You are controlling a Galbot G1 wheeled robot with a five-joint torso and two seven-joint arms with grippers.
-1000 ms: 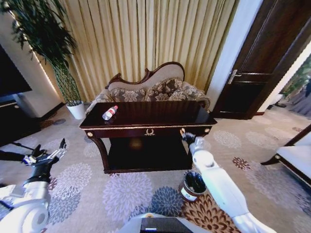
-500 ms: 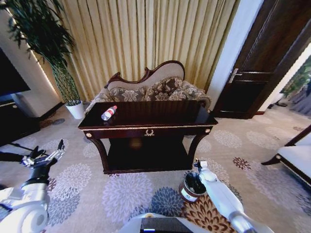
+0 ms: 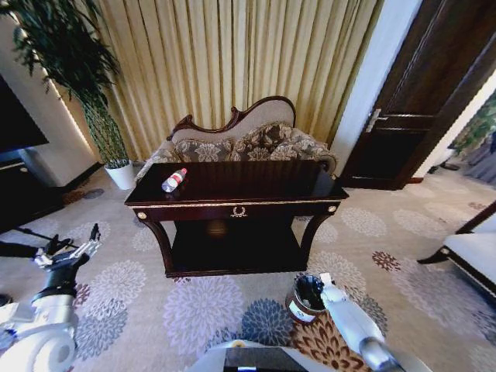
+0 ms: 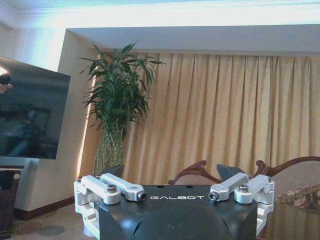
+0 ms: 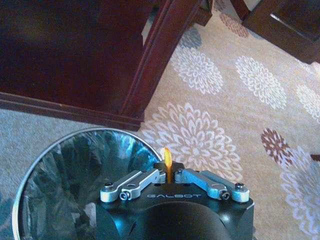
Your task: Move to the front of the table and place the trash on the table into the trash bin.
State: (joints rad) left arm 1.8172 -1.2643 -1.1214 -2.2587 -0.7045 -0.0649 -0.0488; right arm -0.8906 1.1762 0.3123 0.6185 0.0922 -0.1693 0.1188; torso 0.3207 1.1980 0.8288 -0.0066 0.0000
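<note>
- The tiny orange scrap is pinched between the tips of the right tool, which is squeezed narrow around it.
- The scrap stands up thin and straight from the tips.
- The trash bin is right beside the right tool, and its round rim and shiny black liner sit just under the tool's side.
- In the head view the right tool is low down by the top edge of the bin.
- The clear bottle with a red cap lies on its side on the tabletop, far from the right tool and up near the far left corner.
- The tabletop is dark and shiny, and a small gold ornament sits on its front edge.
- The left tool hangs out to the side over the floor, well apart from the table, and its fingers are spread wide with nothing between them.
- The carpet is pale with big flower shapes.
- Behind the table is a sofa with a curvy wooden back, then long gold curtains.
- A tall green plant stands in a white pot near the left tool's side of the room.
- A dark wooden door is on the right tool's side.
</note>
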